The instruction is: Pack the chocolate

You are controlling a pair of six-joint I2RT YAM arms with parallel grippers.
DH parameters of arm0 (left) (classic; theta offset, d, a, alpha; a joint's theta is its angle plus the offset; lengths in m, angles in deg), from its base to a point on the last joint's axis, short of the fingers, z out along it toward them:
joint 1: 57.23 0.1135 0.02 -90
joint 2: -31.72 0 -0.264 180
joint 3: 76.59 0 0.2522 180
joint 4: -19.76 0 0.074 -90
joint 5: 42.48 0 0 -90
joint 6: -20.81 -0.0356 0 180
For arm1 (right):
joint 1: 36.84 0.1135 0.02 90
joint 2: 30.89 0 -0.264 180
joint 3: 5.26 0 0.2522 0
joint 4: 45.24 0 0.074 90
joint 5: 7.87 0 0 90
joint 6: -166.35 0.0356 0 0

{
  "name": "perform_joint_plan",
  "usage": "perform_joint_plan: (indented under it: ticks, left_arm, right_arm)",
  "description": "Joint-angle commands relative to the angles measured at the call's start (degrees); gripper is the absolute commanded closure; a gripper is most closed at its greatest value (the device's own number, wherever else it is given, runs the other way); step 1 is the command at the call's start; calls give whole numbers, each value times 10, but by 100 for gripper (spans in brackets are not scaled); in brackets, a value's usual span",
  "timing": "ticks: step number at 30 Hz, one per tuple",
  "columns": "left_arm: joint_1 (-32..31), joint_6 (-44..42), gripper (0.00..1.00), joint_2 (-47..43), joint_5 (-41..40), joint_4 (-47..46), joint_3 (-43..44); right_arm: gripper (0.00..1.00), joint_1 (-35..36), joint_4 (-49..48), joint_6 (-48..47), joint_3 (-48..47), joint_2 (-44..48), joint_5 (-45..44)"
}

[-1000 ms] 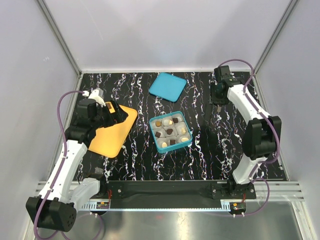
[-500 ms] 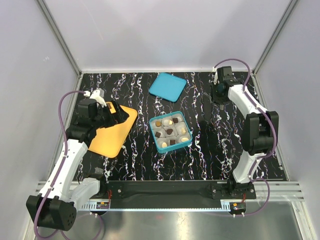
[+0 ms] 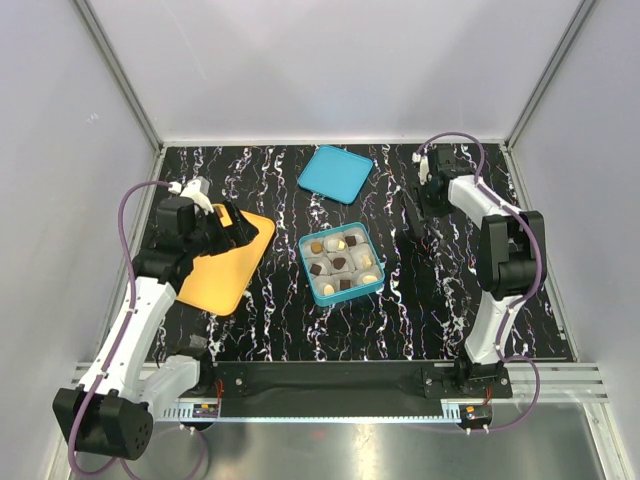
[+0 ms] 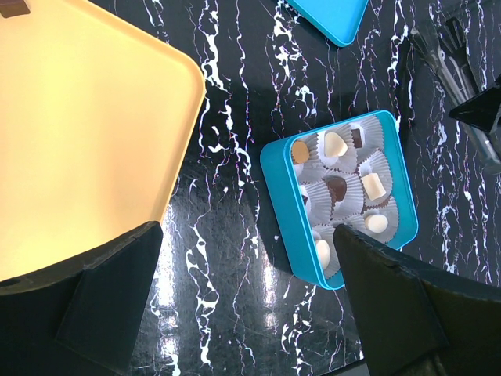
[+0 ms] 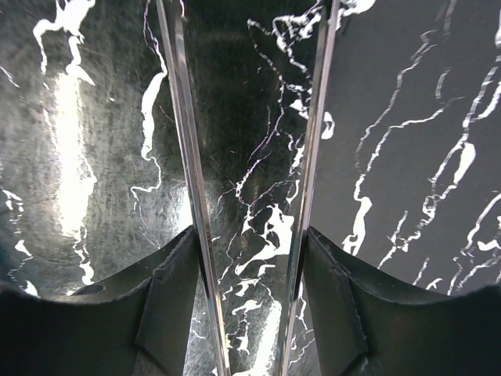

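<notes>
The chocolate (image 3: 341, 262) sits in white paper cups inside an open teal box (image 3: 345, 292) at the table's middle, dark brown and pale pieces mixed. The left wrist view shows the same pieces (image 4: 337, 188) in the box (image 4: 282, 211). My left gripper (image 3: 228, 222) hangs open over the far end of an orange tray (image 3: 215, 270), with nothing between its fingers (image 4: 117, 274). My right gripper (image 3: 425, 198) is at the back right, low over the table, part open around metal tongs (image 5: 178, 117). Each finger presses on one tong arm, and the arms stand apart.
The teal lid (image 3: 335, 173) lies flat behind the box. The tongs (image 4: 450, 59) reach toward the box's right side. The tray (image 4: 70, 125) fills the left wrist view's left half. White walls enclose the black marbled table (image 3: 300, 320) on three sides.
My right arm has swung its wrist left and down toward the table with the tongs, and its jaws have widened a little. The left arm has not moved.
</notes>
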Motion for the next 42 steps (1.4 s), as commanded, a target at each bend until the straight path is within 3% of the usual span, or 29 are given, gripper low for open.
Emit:
perform_joint_plan:
  ticks: [1, 20, 25, 31, 37, 38, 41, 42]
  left_arm:
    - [3, -7, 1, 3, 10, -26, 5]
    - [3, -9, 1, 10, 3, -23, 5]
    - [3, -10, 1, 14, 3, -21, 7]
    - [3, -10, 1, 15, 3, -21, 6]
    - [3, -11, 1, 13, -2, -21, 5]
    - [3, -11, 1, 13, -3, -21, 5]
    - [3, -12, 1, 13, -6, -18, 6]
    - [3, -13, 1, 13, -8, -17, 6]
  right_arm:
    - [40, 1, -15, -15, -2, -3, 8]
    - [37, -13, -33, -31, 8, -49, -78]
    - [18, -14, -30, -35, 7, -52, -86]
    - [13, -12, 13, -5, -37, -21, -57]
    - [13, -11, 87, 99, -143, 0, -11]
    - [14, -12, 92, 153, -169, 0, -7]
    - [23, -11, 103, 282, -210, -15, 5]
    - [31, -2, 101, 343, -233, -39, 8]
